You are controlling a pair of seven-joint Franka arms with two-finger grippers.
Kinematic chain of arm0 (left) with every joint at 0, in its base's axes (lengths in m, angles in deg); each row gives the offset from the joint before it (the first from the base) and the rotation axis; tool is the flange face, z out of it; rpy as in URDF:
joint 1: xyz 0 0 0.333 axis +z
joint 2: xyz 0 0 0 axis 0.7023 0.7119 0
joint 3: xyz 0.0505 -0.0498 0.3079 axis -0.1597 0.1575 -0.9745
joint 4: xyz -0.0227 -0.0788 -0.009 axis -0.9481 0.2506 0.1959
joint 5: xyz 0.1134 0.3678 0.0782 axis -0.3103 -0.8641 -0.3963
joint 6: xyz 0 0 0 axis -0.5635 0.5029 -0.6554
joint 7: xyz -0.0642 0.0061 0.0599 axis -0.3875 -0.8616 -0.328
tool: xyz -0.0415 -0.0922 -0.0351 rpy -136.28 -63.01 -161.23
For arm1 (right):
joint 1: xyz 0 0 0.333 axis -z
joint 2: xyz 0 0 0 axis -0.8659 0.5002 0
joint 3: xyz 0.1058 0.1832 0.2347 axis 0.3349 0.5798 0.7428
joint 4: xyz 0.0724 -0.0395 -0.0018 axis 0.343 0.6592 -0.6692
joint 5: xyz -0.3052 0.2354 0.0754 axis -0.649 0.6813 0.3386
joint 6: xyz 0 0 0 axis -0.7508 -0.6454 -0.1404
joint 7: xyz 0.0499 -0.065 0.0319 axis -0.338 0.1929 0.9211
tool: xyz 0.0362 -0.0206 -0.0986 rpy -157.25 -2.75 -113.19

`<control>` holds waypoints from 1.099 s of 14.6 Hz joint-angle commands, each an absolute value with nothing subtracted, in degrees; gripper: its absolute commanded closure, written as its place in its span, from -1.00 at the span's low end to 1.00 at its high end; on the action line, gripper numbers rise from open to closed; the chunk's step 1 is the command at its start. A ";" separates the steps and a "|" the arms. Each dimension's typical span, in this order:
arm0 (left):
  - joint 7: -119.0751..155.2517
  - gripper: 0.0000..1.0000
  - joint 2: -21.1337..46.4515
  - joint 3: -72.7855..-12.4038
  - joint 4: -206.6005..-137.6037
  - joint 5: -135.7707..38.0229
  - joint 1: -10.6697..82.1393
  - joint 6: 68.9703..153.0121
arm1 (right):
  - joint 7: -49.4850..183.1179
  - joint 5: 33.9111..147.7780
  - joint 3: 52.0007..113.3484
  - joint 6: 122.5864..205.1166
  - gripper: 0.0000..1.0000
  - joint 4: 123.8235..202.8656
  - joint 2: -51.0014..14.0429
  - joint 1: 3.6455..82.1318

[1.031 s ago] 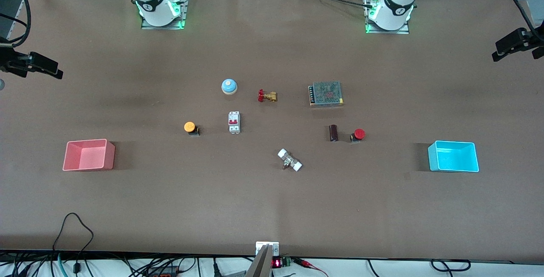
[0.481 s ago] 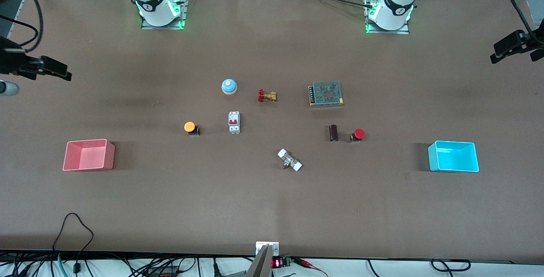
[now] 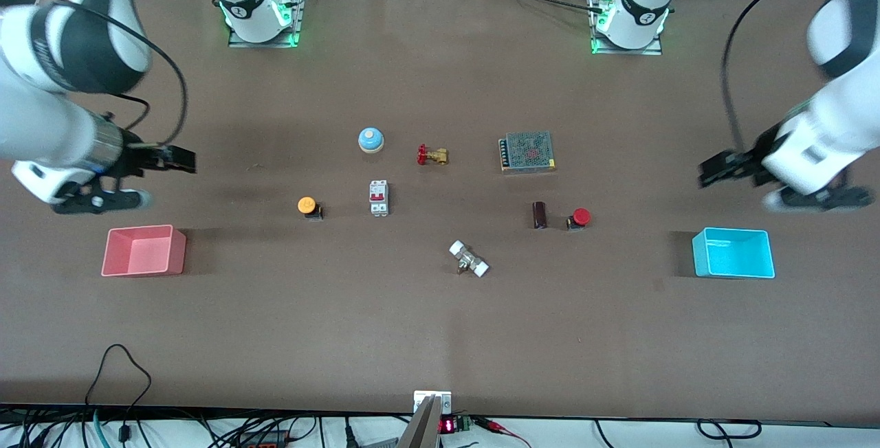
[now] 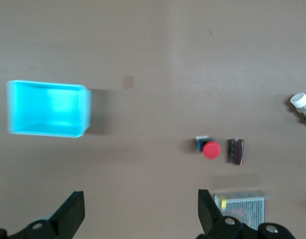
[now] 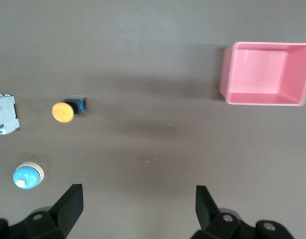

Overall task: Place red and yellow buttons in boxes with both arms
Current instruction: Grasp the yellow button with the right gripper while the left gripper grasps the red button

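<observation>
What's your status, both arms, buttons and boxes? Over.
Left gripper open, over bare table. Right gripper open, likewise. Red button, yellow button untouched; boxes empty. Nothing blocking.

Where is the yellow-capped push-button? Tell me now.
The yellow-capped push-button sits on the table beside the white circuit breaker, toward the right arm's end, untouched.

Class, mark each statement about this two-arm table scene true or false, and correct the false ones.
1. The red button lies in the cyan box. False: it rests on the table beside a dark cylinder.
2. Both end effectors, left and right, are open and hold nothing. True.
3. The yellow button lies nearer the pink box than the cyan box. True.
4. The pink box contains a blue bell. False: it is empty; the blue bell sits on the table.
</observation>
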State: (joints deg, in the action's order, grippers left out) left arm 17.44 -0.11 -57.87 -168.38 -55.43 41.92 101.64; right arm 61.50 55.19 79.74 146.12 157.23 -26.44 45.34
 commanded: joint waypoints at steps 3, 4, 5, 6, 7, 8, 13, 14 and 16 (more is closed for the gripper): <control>9.53 -1.00 5.93 -57.49 -174.85 -57.69 35.66 113.50 | 59.24 57.85 79.51 150.52 -1.00 156.87 -20.95 39.96; 7.77 -1.00 6.02 -57.49 -177.39 -58.04 34.77 117.10 | 59.06 60.65 79.51 151.23 -1.00 156.87 -19.72 39.34; 6.10 -1.00 6.11 -57.49 -180.20 -58.04 33.72 120.79 | 58.97 62.07 79.51 152.37 -1.00 156.87 -18.66 38.64; 4.86 -1.00 6.46 -57.49 -183.10 -58.04 32.67 125.18 | 58.45 62.43 79.51 153.69 -1.00 156.78 -17.52 38.02; 3.11 -1.00 7.33 -57.49 -185.13 -58.13 31.79 128.53 | 56.70 62.44 79.51 155.00 -1.00 156.87 -16.73 37.23; 1.70 -1.00 8.21 -57.58 -186.89 -58.22 30.65 131.78 | 55.21 62.26 79.42 155.89 -1.00 156.78 -15.67 35.66; -2.26 -1.00 13.31 -57.67 -189.46 -58.48 28.79 141.73 | 54.14 61.73 79.33 158.62 -1.00 156.87 -11.36 34.06; -2.44 -1.00 14.01 -57.67 -189.46 -58.48 28.79 142.79 | 54.14 61.73 79.42 158.88 -1.00 156.87 -10.14 34.23; -2.44 -1.00 14.72 -57.76 -189.20 -58.48 28.79 143.15 | 54.14 61.73 79.42 159.93 -1.00 157.05 -8.29 34.06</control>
State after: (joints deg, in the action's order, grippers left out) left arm -0.95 14.29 -57.20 -189.58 -57.03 29.27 142.36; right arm 54.76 61.56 79.64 158.73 157.30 -9.98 34.33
